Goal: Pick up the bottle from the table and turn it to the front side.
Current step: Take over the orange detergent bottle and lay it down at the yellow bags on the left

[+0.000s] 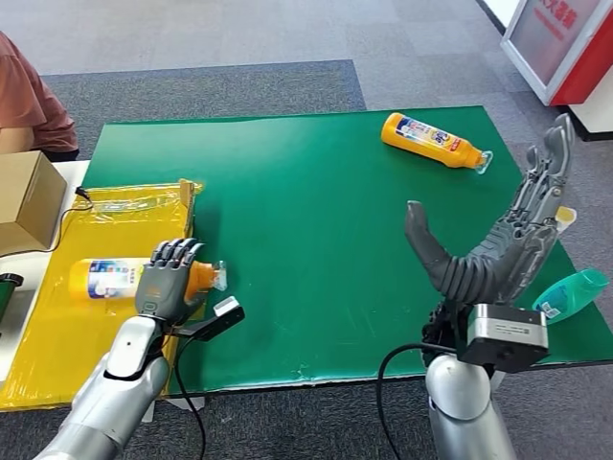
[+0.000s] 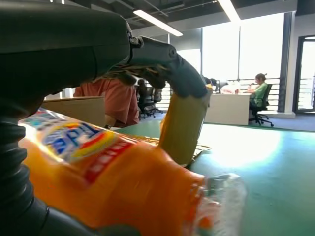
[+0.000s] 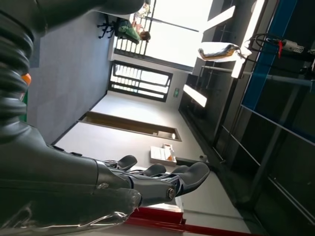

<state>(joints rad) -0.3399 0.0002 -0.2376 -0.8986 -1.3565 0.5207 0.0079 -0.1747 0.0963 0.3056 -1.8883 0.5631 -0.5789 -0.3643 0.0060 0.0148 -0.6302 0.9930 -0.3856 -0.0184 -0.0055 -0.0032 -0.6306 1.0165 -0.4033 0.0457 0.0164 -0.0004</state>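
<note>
Green table (image 1: 310, 230) carries 2 orange bottles (image 1: 432, 140), yellow bag (image 1: 51, 335), teal bottle (image 1: 571, 292)

Bright, even indoor light, sharp from the head view.
Ceiling strip lights (image 2: 158, 22) and blown-out windows (image 2: 243, 54) glare; the close orange plastic bottle (image 2: 111, 187) blurs; soft shadows lie on the green table mat (image 1: 310, 220).

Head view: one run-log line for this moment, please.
left hand: grips orange bottle on yellow sheet | right hand: raised, fingers spread | second orange bottle: lying on green mat
</note>
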